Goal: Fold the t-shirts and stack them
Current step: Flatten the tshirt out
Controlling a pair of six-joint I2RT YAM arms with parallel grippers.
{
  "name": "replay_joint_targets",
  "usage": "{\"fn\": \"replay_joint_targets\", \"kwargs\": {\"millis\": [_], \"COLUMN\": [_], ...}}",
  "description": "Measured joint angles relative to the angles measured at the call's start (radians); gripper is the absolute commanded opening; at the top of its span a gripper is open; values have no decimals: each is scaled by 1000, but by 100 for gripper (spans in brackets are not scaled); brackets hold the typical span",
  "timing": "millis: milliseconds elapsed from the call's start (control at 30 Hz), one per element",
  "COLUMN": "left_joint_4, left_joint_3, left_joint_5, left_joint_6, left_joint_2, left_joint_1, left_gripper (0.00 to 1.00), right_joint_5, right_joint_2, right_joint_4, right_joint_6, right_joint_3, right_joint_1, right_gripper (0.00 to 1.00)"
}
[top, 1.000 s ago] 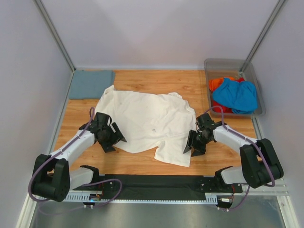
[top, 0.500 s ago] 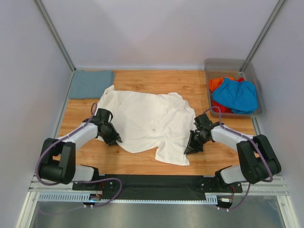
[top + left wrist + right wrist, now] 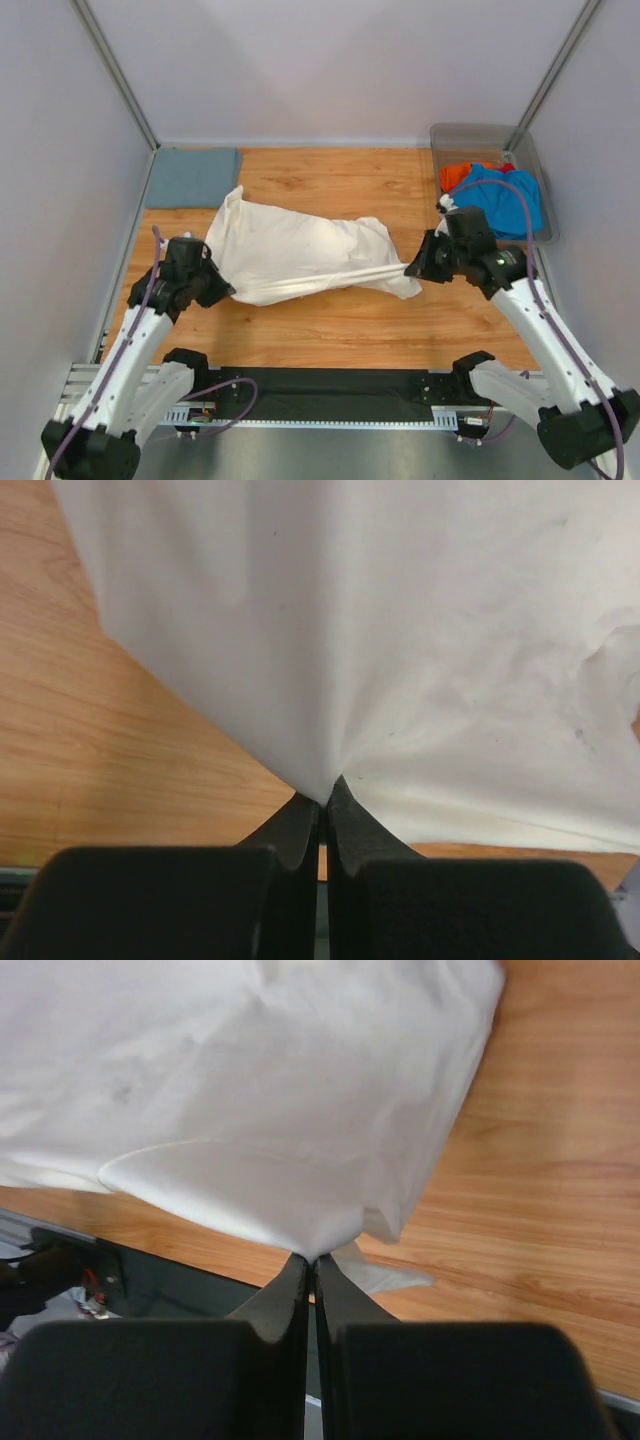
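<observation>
Jaws pressed together on both arms, each pair pinching cloth.

Left gripper: fingers shut tight on a gathered edge of the cream-white t-shirt. Folds fanned out from the pinch point in the left wrist view. Bare wood of the desk showed to the left and below the cloth.

Right gripper: fingers shut on the opposite end of the same shirt, with a small flap of cloth poking out just beside the tips. Wood grain of the desk showed to the right.

From the top view, the shirt hung stretched between the two grippers, its near edge drawn into a taut line from left tip to right tip. The body was bunched and creased, wider at the left. Its far left corner reached towards the back of the desk. Whether the middle touched the wood could not be told.

Farther back, left corner: dull grey-blue t-shirt, folded flat, lying just beyond the cream-white shirt's far corner.

Far right corner: clear grey plastic bin holding a bright blue t-shirt heaped over an orange-red one. The right arm's cable arced across the view in front of the blue cloth.
</observation>
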Motion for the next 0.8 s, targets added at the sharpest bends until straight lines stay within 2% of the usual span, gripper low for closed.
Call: {"fn": "replay_joint_targets", "kwargs": {"millis": [133, 267, 367, 400, 533, 600, 667, 767, 800], "left_joint_4": [-117, -182, -195, -186, -161, -140, -135, -136, -117], "left_joint_3": [42, 121, 217, 254, 497, 616, 672, 623, 563], "left_joint_5": [-32, -49, -80, -84, -85, -96, -109, -109, -106], "left_joint_6": [-2, 33, 113, 145, 268, 307, 325, 320, 304], "left_joint_2": [-176, -117, 40, 110, 467, 616, 665, 575, 508], "left_joint_1": [-2, -3, 0, 0, -3, -8, -14, -53, -86], "left_gripper": [8, 15, 43, 59, 75, 76, 73, 66, 56], "right_joint_5": [-3, -26, -14, -6, -3, 8, 20, 18, 14], "right_joint_2": [-106, -114, -67, -41, 27, 77, 135, 212, 241], "right_joint_4": [-85, -187, -239, -253, -270, -273, -275, -260, -255], "right_joint_6": [-2, -2, -6, -9, -25, -33, -41, -48, -50], "right_joint_3": [176, 248, 294, 317, 371, 401, 433, 447, 447], "right_joint_1": [-1, -1, -6, -11, -54, -74, -85, -99, -104], "right_gripper": [0, 0, 0, 0, 0, 0, 0, 0, 0]}}
